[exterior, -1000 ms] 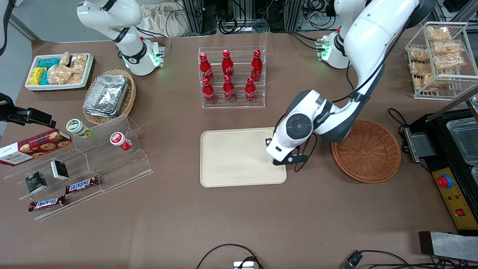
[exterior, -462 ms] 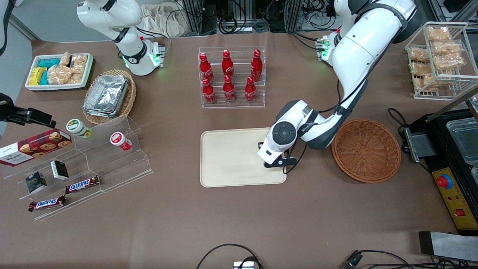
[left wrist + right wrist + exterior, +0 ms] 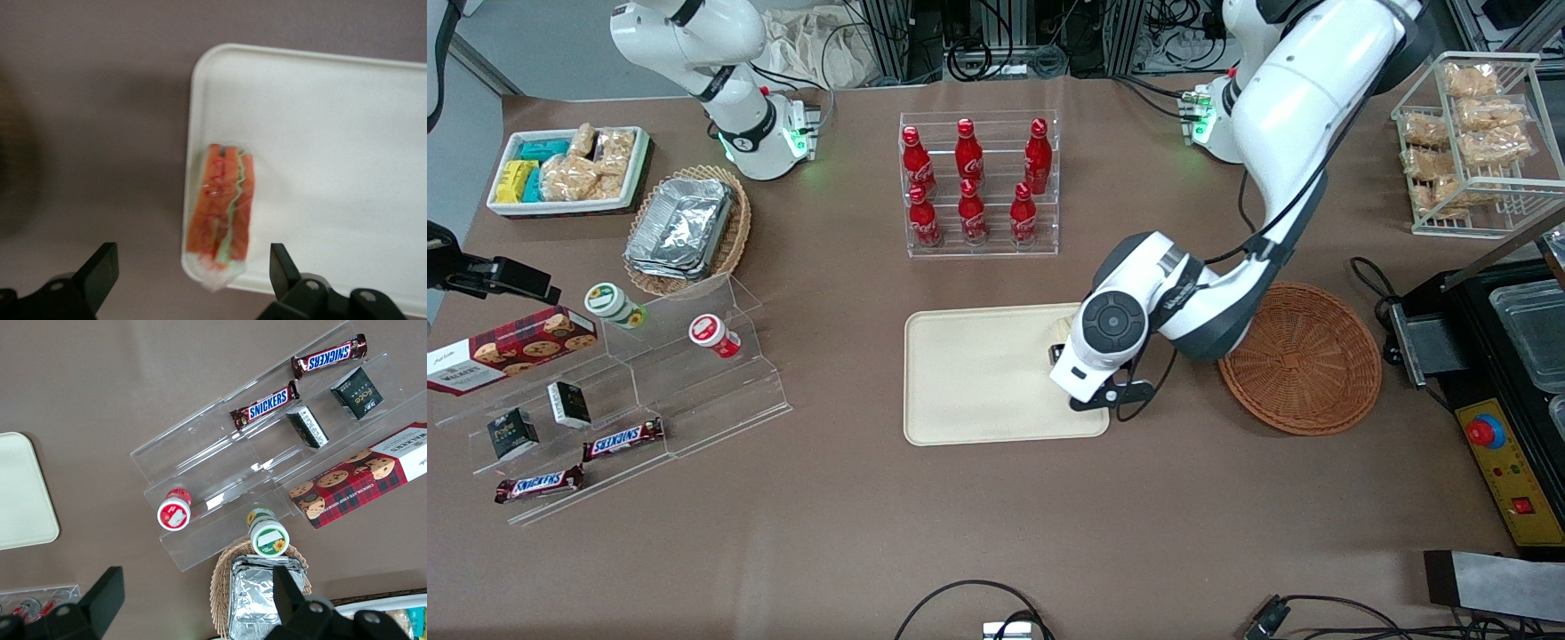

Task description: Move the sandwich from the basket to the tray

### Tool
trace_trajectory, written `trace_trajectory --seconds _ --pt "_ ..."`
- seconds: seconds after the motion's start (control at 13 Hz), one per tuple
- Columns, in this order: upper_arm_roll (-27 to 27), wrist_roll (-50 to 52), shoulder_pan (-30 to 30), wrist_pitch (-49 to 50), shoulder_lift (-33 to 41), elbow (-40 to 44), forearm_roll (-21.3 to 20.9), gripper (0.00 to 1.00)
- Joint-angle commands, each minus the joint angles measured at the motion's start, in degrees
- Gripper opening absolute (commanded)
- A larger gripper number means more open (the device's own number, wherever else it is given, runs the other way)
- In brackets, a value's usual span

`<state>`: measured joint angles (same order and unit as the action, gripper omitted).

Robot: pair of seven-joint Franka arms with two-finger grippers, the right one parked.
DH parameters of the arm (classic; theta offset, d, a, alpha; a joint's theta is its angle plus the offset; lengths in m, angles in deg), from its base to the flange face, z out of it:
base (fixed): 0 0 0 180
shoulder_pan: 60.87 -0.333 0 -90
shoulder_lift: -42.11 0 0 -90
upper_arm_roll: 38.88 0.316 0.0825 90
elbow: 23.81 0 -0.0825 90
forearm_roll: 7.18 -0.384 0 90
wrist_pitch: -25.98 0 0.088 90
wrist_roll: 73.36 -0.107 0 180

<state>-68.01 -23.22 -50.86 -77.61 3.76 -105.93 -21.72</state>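
Observation:
The sandwich [image 3: 223,210], a wedge in clear wrap with its red-orange filling facing up, lies on the cream tray [image 3: 333,167] right along the tray's rim. One tip of its wrap reaches over that rim. My left gripper [image 3: 192,259] hangs above it, open wide, both black fingers well apart from the sandwich. In the front view the gripper [image 3: 1060,351] is mostly under the wrist, over the edge of the tray [image 3: 978,382] that faces the basket [image 3: 1298,356]. A pale bit of the sandwich [image 3: 1062,327] shows beside the wrist. The round reddish-brown basket holds nothing.
A clear rack of red bottles [image 3: 978,182] stands farther from the front camera than the tray. A stepped acrylic stand with snacks [image 3: 623,391], a foil-container basket [image 3: 685,231] and a white bin [image 3: 569,169] lie toward the parked arm's end. A black machine [image 3: 1512,373] stands beside the basket.
The wrist swung out over the tray, then drew back a little toward the basket. A pale bit of the sandwich now shows on the tray beside the wrist.

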Motion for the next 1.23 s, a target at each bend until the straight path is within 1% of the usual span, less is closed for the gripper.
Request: trace_trajectory --seconds 0.0,0.15,0.23,0.46,0.62,0.69,0.85,0.92,1.0,1.15 --pt "0.0 -0.1 -4.3 2.6 8.2 -1.9 3.1 1.0" --pt "0.0 -1.6 -8.1 2.7 15.5 -6.9 6.3 1.0" --pt "0.0 -4.6 -9.3 2.8 19.4 -9.8 7.8 1.0" --pt "0.1 -15.3 -15.6 1.7 32.2 -20.8 13.2 1.0" --pt "0.3 -24.0 -20.3 1.7 38.4 -25.3 16.7 1.0" --pt "0.5 -27.7 -22.3 1.9 40.5 -26.7 17.2 1.0" --pt "0.5 -35.7 -26.4 4.1 41.8 -26.5 17.1 1.0" --pt "0.6 -41.3 -28.8 5.2 42.4 -26.2 16.8 1.0" --pt "0.6 -46.2 -31.6 6.2 42.7 -25.4 16.8 1.0" --pt "0.6 -55.2 -36.4 10.8 41.3 -20.5 16.1 1.0"
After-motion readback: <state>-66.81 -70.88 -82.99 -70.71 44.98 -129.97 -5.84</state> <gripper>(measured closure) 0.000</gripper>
